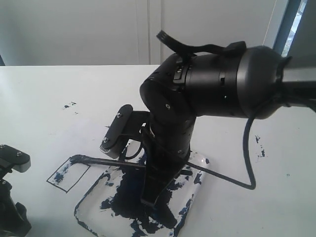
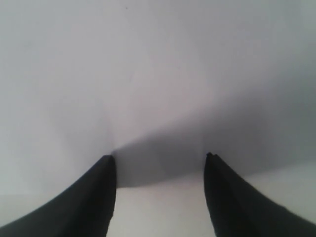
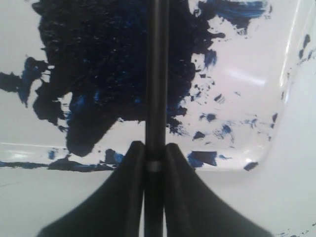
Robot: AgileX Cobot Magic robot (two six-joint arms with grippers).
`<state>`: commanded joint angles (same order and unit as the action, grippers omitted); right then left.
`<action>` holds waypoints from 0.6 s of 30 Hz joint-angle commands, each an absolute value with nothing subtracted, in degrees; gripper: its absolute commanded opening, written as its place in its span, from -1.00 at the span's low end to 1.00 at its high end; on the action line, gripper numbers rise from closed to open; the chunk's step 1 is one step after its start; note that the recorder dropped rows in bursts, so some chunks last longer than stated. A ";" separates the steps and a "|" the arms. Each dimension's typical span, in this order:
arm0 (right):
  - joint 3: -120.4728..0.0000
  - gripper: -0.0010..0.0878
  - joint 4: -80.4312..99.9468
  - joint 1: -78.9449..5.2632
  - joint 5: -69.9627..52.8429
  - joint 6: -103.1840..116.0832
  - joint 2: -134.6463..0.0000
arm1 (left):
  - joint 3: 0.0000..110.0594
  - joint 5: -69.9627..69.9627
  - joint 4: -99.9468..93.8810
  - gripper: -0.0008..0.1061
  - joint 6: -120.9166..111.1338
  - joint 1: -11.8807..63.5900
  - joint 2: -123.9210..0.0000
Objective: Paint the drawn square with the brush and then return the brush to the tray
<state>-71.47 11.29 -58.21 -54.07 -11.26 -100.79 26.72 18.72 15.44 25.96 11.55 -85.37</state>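
Note:
The brush [image 1: 108, 161] is a thin black stick lying nearly level, and my right gripper [image 1: 147, 199] is shut on it above the tray [image 1: 83, 203]. Its paint-clotted tip rests by the far corner of the drawn square [image 1: 69, 176], which shows blue streaks on its left side. In the right wrist view the brush [image 3: 156, 74] runs between the shut fingers of the right gripper [image 3: 154, 146] and over the tray's [image 3: 247, 74] big navy blot. My left gripper [image 2: 160, 158] is open over bare white paper, holding nothing. The left arm [image 1: 12, 163] sits at the left edge.
A black cable [image 1: 249, 163] loops from the right arm down onto the paper right of the tray. Small paint specks [image 1: 69, 105] lie far left, and more specks [image 1: 259, 146] at the right. A pale wall rises behind the table's back edge.

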 joint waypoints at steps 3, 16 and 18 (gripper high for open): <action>-71.98 -0.98 8.66 -58.21 -54.16 -12.77 -100.79 | 26.72 18.72 15.44 0.11 25.96 11.55 -85.37; -72.66 -0.98 0.00 -58.21 -58.07 -19.46 -100.67 | 26.72 18.61 15.23 0.11 25.96 11.55 -85.37; -72.66 -0.98 -2.18 -58.21 -58.24 -21.30 -100.67 | 26.72 18.61 15.23 0.11 25.96 11.55 -85.37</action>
